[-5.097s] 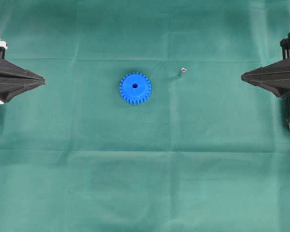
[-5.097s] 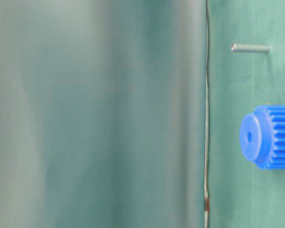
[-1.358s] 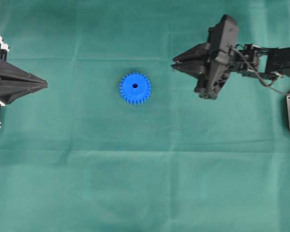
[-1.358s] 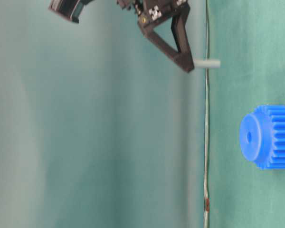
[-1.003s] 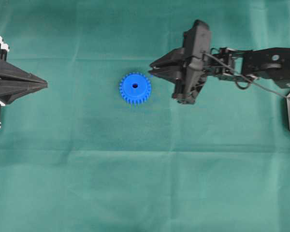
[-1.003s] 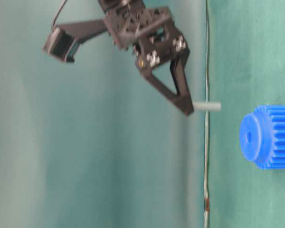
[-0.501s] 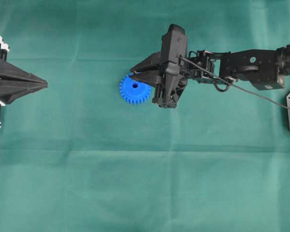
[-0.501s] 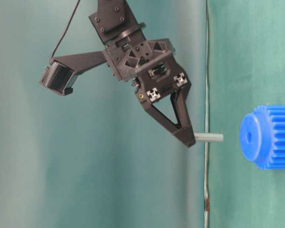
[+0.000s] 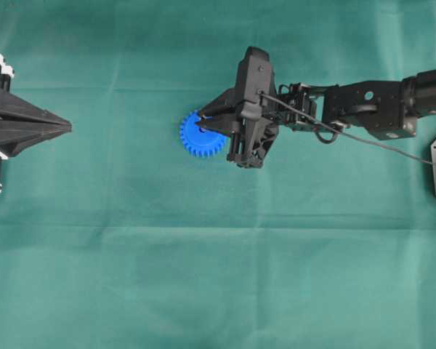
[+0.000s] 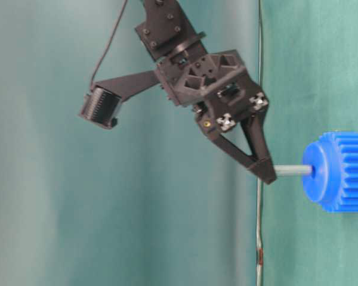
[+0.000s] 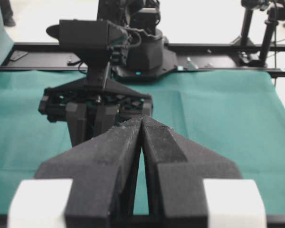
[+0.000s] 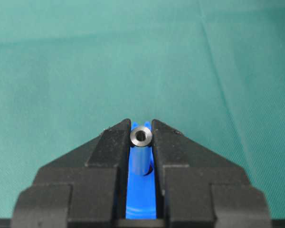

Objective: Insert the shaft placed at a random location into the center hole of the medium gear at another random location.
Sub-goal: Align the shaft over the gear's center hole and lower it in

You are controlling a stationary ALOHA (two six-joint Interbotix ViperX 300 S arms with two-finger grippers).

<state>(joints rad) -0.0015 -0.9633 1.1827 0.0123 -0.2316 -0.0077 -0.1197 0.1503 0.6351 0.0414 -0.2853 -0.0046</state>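
Half a second back the pin's tip was hanging short of the hub with a clear gap; now I am seeing the right gripper [image 10: 268, 173] carrying the shaft [image 10: 293, 170] onward, so that its free end is meeting the face of the medium gear [image 10: 340, 171] right where the center hole sits. I cannot tell from the table-level view whether the tip is already entering the hole or only touching the hub. From overhead, the right gripper [image 9: 202, 128] is reaching over the medium gear [image 9: 195, 139] and covering its middle, so the hole itself is hidden there. The wrist view is showing the shaft [image 12: 141, 136] end-on, clamped between the two black fingers [image 12: 109, 147], with blue plastic lying directly below it, which suggests to me that the alignment is good. So I am judging this as the insertion step, just beginning. The next move, as I read it, is calling for a slow push along the pin's own axis, keeping it square to the gear, and only then a release; any tilt could be jamming the tip on the rim of the hole or sliding the gear across the green cloth [image 9: 218, 276]. The left gripper [image 9: 62, 128] is waiting at the far edge, well apart from the work, its fingers [image 11: 118, 156] pressed together on nothing.
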